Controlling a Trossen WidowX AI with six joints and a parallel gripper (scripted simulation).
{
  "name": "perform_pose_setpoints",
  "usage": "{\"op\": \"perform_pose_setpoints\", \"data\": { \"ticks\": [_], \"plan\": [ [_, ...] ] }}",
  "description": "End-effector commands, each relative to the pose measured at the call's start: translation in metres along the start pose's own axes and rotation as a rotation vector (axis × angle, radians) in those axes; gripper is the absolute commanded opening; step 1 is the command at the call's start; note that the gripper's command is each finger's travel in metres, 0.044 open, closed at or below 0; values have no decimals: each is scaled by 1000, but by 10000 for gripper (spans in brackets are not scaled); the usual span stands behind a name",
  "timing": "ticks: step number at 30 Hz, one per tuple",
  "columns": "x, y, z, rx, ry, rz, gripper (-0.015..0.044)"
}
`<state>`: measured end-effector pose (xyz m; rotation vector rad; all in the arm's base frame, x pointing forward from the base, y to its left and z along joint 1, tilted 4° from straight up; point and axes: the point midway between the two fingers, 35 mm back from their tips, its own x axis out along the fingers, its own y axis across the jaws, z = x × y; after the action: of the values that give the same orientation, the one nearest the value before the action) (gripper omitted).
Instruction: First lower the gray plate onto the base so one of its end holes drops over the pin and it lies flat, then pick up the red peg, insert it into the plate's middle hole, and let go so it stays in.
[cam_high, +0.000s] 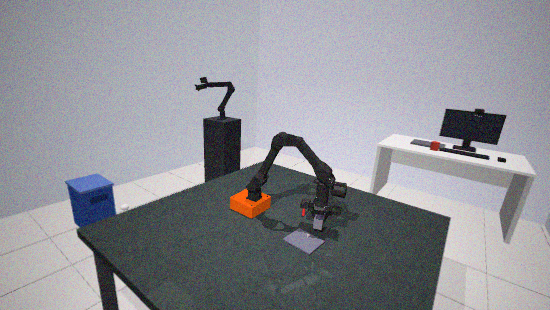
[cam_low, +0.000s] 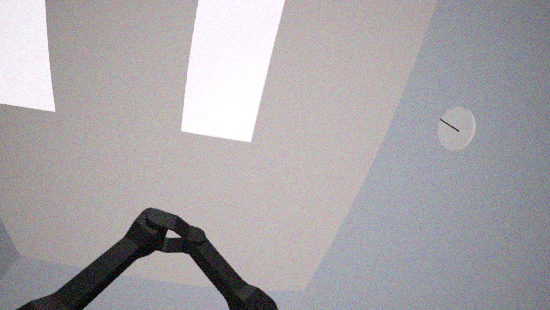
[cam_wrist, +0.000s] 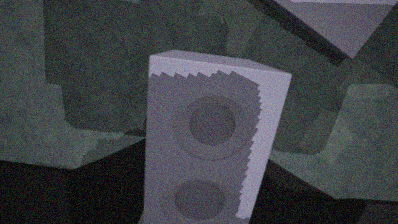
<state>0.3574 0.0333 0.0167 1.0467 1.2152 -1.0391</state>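
My gripper (cam_high: 318, 226) is shut on the gray plate (cam_high: 318, 221) (cam_wrist: 215, 135) and holds it on end just above the table. In the wrist view the plate fills the middle, with two of its round holes showing. The flat gray base (cam_high: 304, 241) (cam_wrist: 340, 20) lies on the table just in front of and left of the gripper; I cannot make out its pin. The red peg (cam_high: 303, 212) stands just left of the gripper, behind the base. The exterior view shows only the arm's upper links (cam_low: 170, 237) against the ceiling.
The arm's orange mount (cam_high: 250, 202) sits on the dark table (cam_high: 200, 240) left of the gripper. Off the table stand a blue bin (cam_high: 91, 198), a black pedestal with a second arm (cam_high: 222, 145) and a white desk with a monitor (cam_high: 450, 157).
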Motion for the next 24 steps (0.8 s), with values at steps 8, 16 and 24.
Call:
{"op": "perform_pose_setpoints", "data": {
  "ticks": [8,16,24],
  "plan": [
    [-37,8,-3,1,1,13,0],
    [-62,8,-5,2,-2,11,0],
    [-87,6,-8,5,-4,7,0]
  ]
}}
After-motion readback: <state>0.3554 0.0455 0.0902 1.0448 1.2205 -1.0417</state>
